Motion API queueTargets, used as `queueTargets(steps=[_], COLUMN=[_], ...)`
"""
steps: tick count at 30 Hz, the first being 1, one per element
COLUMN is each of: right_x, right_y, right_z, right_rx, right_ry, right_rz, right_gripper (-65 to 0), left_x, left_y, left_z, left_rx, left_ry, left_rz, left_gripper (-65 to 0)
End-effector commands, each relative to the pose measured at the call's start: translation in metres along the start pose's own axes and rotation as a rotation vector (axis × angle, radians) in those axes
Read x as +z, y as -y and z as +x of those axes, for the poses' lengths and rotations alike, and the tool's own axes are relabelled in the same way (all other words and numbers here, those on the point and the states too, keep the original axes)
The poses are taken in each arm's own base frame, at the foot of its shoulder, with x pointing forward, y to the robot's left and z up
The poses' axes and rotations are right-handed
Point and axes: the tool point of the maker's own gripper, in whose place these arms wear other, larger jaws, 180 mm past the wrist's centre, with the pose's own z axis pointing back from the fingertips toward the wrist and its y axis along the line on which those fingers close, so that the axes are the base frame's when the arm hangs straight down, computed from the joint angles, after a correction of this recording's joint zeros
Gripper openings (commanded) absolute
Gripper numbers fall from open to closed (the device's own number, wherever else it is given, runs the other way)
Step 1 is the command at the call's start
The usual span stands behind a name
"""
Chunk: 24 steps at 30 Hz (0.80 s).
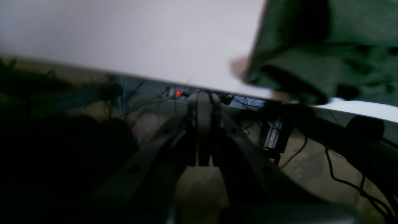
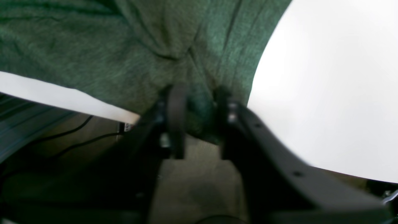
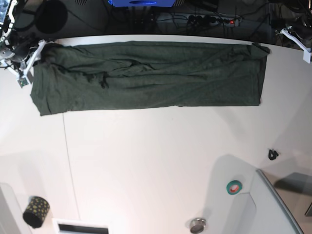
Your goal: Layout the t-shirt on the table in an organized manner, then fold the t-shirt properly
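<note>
The dark green t-shirt [image 3: 146, 75] lies as a long flat band along the far side of the white table [image 3: 146, 161]. My right gripper [image 2: 199, 107] is partly open at a bunch of its fabric [image 2: 124, 46] at the table's edge; in the base view it sits at the shirt's far left corner [image 3: 35, 52]. My left gripper [image 1: 203, 99] is shut and empty, its fingers pressed together just off the table's edge [image 1: 140, 46]. A shirt corner [image 1: 311, 46] hangs over the edge beside it. In the base view the left gripper [image 3: 295, 38] is past the shirt's right end.
A grey raised tray [image 3: 280, 204] stands at the near right corner, with a teal tape roll [image 3: 234, 186] and a small black item [image 3: 273, 154] nearby. A patterned cup [image 3: 36, 211] sits near left. Cables and a power strip [image 3: 214, 19] lie beyond the far edge.
</note>
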Motion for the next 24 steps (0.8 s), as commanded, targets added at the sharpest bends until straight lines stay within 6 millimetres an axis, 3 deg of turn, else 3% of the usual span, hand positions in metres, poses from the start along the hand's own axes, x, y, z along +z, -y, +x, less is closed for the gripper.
queueTargets(steps=[1,7,13,15,19,24], right_x=[0.005,0.006,0.010,0.015,0.022,0.019], right_y=[0.012,0.023,0.030,0.030,0.026,0.021], right_z=[0.005,0.009,0.016,0.021,0.016,0.014], right_rx=[0.013,0.022,0.038,0.054,0.069,0.062], right_ry=[0.016,0.018,0.027,0.041,0.038,0.036], right_rz=[-0.022,-0.038,-0.056,-0.066,-0.070,-0.057], right_gripper=[-57.0,-64.1,-63.0,-58.1,-33.5,-31.2], left_x=[0.006,0.009,0.009,0.009,0.009,0.008], left_y=[-0.009,-0.015,-0.014,-0.014,-0.014,-0.013], left_z=[0.006,0.003,0.002,0.002,0.001,0.002], left_rx=[-0.015,-0.003,-0.001,-0.001,-0.001,-0.005], left_ry=[0.017,0.015,0.015,0.015,0.013,0.013], left_rz=[0.013,0.025,0.024,0.024,0.024,0.021], left_gripper=[-65.0,-65.0,-65.0,-65.0,-65.0,-65.0])
